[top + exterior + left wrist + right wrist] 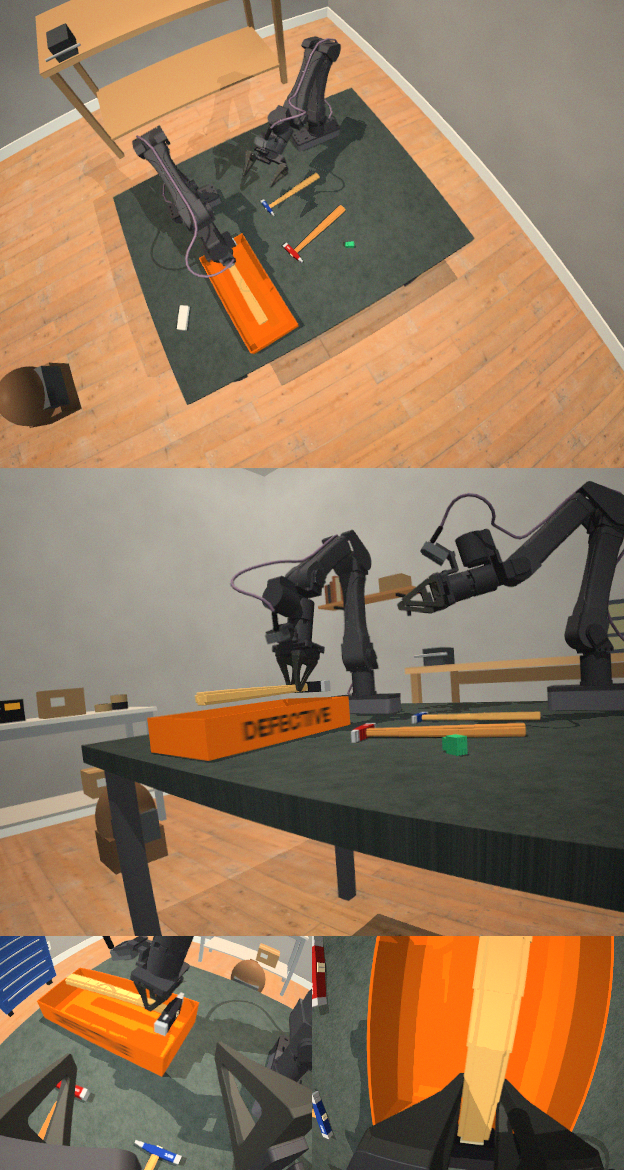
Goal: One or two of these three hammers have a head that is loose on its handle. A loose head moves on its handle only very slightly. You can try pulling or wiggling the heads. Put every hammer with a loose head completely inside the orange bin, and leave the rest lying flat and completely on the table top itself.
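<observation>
Here, the right end effector [230, 265] [299, 689] [150, 1006] [481, 1084] pinches the black-headed hammer [249, 297] [246, 693] [112, 991] [494, 1011] above the bin [276, 329] [181, 734] [100, 1033] [387, 1036].

Bin [276, 297] [178, 737] [100, 1033] [371, 1051]: smooth, plastic-looking walls. Red-headed hammer [320, 229] [446, 730]: wood-like handle; metallic-looking face at nine o'clock in the exterior view. Table top [383, 201] [352, 775] [105, 1121]: matt, mottled. Floor [453, 362] [241, 840]: grained wood planks. Arm at twelve o'clock from above [311, 90] [594, 568]: dark, matt.
</observation>
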You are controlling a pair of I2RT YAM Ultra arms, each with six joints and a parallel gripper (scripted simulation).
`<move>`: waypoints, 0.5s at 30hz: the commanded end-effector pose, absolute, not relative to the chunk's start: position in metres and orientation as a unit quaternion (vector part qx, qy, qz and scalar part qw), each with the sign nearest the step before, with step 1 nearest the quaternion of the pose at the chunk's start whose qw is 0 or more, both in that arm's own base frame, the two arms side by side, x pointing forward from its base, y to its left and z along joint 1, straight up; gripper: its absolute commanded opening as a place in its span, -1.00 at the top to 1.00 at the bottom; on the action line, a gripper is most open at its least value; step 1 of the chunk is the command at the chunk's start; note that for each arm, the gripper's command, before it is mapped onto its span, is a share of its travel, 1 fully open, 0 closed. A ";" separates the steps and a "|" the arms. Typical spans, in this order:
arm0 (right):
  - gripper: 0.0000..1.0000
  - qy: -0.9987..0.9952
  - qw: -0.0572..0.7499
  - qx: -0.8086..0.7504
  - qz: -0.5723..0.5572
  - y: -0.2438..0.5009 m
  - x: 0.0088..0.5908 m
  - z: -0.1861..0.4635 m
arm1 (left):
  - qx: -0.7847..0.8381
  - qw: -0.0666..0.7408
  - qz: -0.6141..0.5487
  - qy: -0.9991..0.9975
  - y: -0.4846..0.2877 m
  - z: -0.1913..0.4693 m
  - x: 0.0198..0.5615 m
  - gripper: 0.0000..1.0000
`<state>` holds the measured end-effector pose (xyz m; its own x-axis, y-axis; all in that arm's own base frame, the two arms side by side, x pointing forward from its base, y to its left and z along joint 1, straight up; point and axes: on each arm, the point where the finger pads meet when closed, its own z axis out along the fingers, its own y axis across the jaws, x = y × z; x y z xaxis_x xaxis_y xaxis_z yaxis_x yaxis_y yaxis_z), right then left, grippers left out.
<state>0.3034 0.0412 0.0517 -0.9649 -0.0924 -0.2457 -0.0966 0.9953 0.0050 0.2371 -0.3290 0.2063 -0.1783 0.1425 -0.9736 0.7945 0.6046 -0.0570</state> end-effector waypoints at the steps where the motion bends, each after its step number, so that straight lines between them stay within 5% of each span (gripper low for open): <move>1: 0.70 0.985 0.168 -0.045 0.015 0.046 0.321 0.058 | 0.325 0.557 -0.299 0.703 -0.332 0.213 0.240 -1.00; 15: 0.70 0.987 0.153 -0.046 0.016 0.045 0.311 0.015 | 0.325 0.557 -0.299 0.703 -0.332 0.213 0.240 -1.00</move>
<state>0.2959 0.0406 0.0139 -0.9661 -0.0925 -0.2411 -0.0970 0.9953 0.0070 0.2371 -0.3290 0.2063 -0.1783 0.1425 -0.9736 0.7945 0.6046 -0.0570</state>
